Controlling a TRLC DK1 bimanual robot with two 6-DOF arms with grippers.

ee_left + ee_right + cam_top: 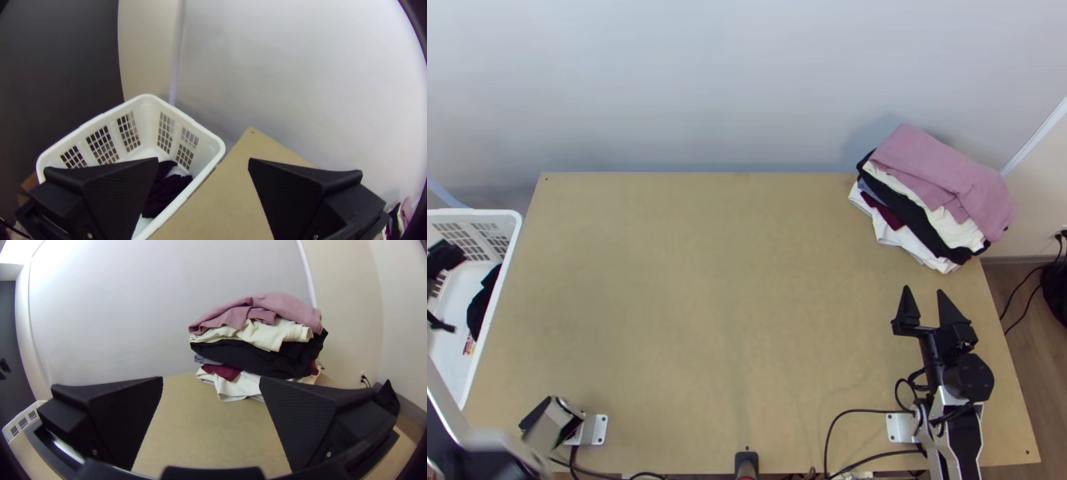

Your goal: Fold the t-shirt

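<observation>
Main risk: dark garment (pixel 171 189), prob. the t-shirt, lies bunched low in the white laundry basket (pixel 148 98); if I go in off-centre, L gripper (pixel 203 159) may snag the rim or lift just a hem & drop it. L's wide open, nothing held. R gripper (pixel 924 290) also open, empty, nr the folded clothes stack (pixel 939 188); careless swing cld topple it.

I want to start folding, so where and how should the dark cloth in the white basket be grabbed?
Probably pinch an upper fold of the dark cloth from above, with the open left pincer: it lies bunched beside the white basket's table-side wall, which blocks that side.
</observation>
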